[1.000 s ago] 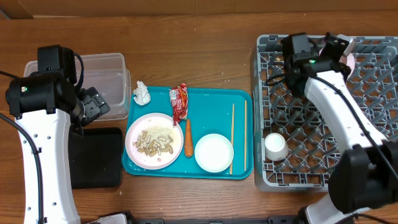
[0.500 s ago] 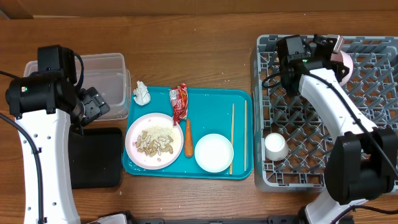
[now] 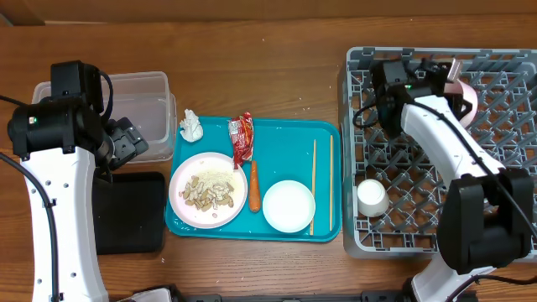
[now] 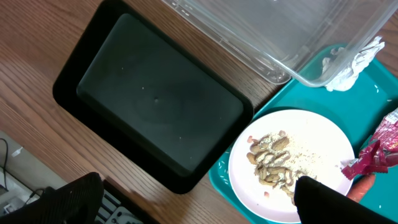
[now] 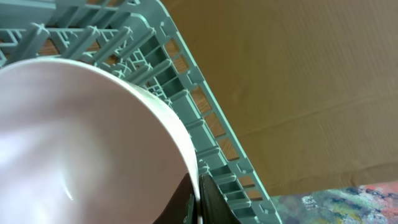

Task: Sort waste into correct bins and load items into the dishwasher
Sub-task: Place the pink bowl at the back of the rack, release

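At the rack [image 3: 503,143], right hand [image 3: 453,75] (seemingly) pinches bowl [image 5: 74,137]

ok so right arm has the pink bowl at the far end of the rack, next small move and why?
Probably ease the bowl down into the dish rack until it seats, then open. The right gripper pinches its rim and the bowl stands on edge over the lattice. I cannot tell whether it rests on it yet.

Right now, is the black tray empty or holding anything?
Empty. The left wrist view shows the black tray with a bare floor; the food scraps sit on the plate.
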